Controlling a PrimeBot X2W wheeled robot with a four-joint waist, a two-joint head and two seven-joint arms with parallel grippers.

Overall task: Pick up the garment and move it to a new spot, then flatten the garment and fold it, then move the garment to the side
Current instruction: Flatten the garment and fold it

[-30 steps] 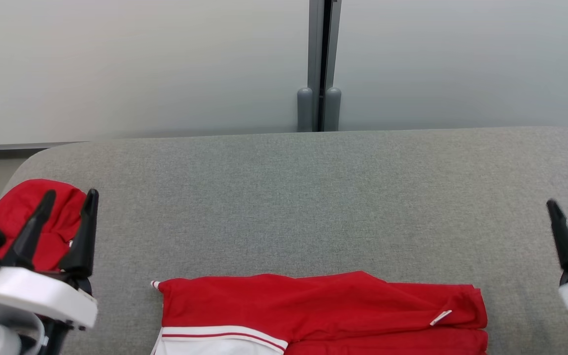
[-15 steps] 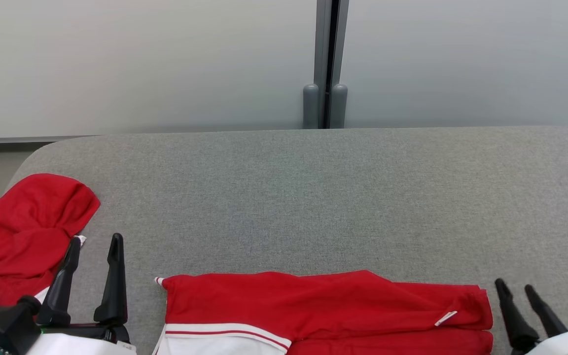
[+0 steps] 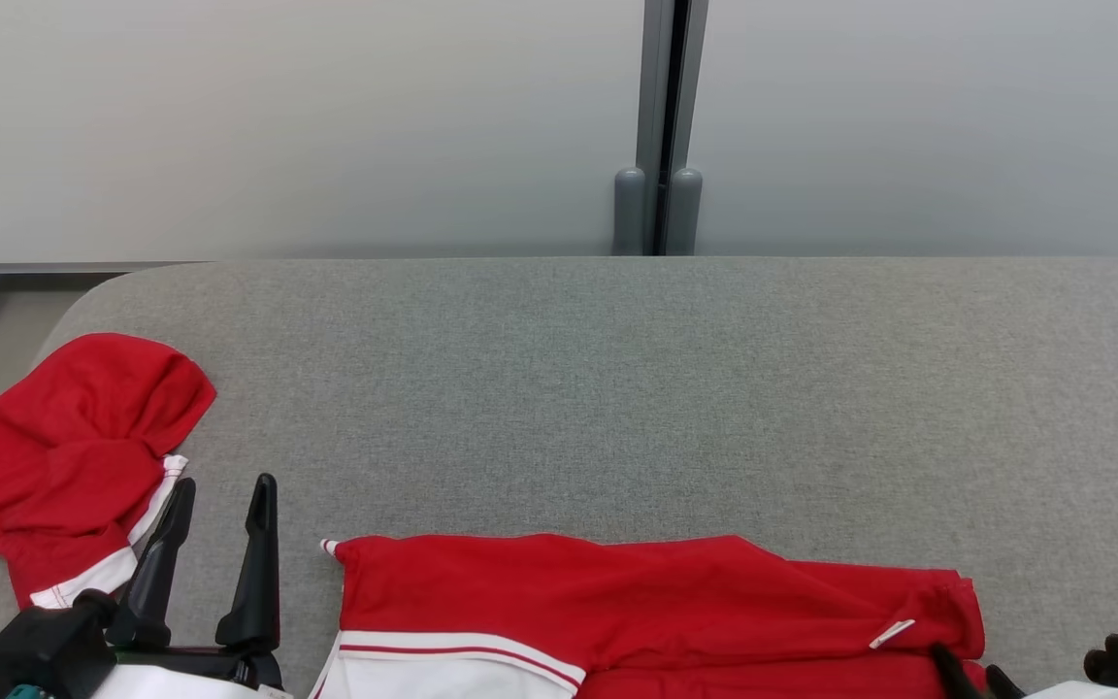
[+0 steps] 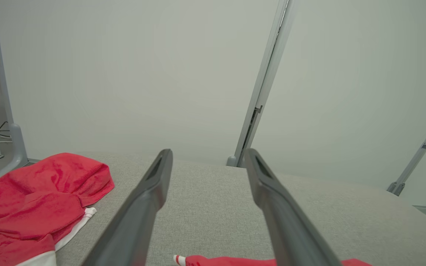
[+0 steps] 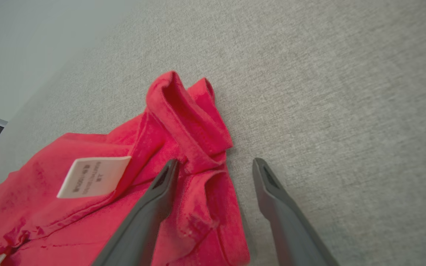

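Along the bench's near edge lies the red garment, the right gripper's parted, empty jaws over its right end; the left gripper gapes empty beside a red cloth at the left edge.

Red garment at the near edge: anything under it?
Grey table surface borders the red garment on its far side and both ends; a white label lies on top. What lies beneath is covered.
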